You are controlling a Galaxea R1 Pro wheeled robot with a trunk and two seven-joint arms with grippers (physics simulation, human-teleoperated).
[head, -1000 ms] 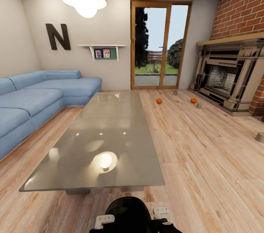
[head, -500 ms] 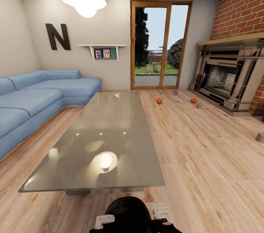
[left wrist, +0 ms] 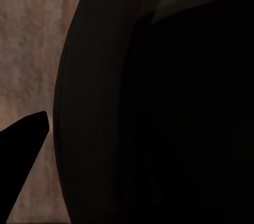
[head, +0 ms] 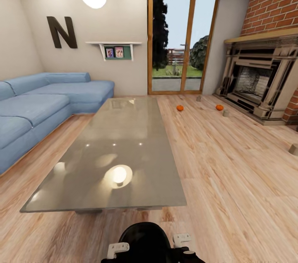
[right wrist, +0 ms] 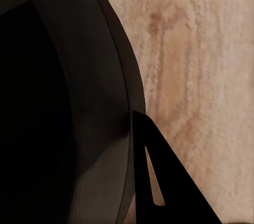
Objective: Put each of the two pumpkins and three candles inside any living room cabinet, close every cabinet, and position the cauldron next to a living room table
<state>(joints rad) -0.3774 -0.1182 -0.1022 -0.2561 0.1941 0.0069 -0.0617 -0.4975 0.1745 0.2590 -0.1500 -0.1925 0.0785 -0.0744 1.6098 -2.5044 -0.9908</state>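
Note:
Two small orange pumpkins lie on the wood floor beyond the table, one (head: 180, 107) near the table's far right corner, the other (head: 219, 107) closer to the fireplace. Three tan candles stand on the floor: one (head: 198, 98) by the glass door, one (head: 225, 112) beside the second pumpkin, one (head: 293, 149) at the right edge. The cabinet and the cauldron are out of view. In each wrist view a single dark finger, left (left wrist: 24, 145) and right (right wrist: 164, 182), shows beside a black curved body over the floor. I cannot tell whether the grippers are open or shut.
A long glass-topped table (head: 120, 130) stands straight ahead. A blue corner sofa (head: 37, 109) runs along the left, and a fireplace (head: 256, 80) sits on the brick wall at the right. My own black trunk (head: 145, 240) fills the bottom edge. Open wood floor (head: 231, 180) lies right of the table.
The whole picture has shifted slightly: the lamp, wall and door sit a little differently, so the camera has moved. The pumpkins and candles stay where they were on the floor.

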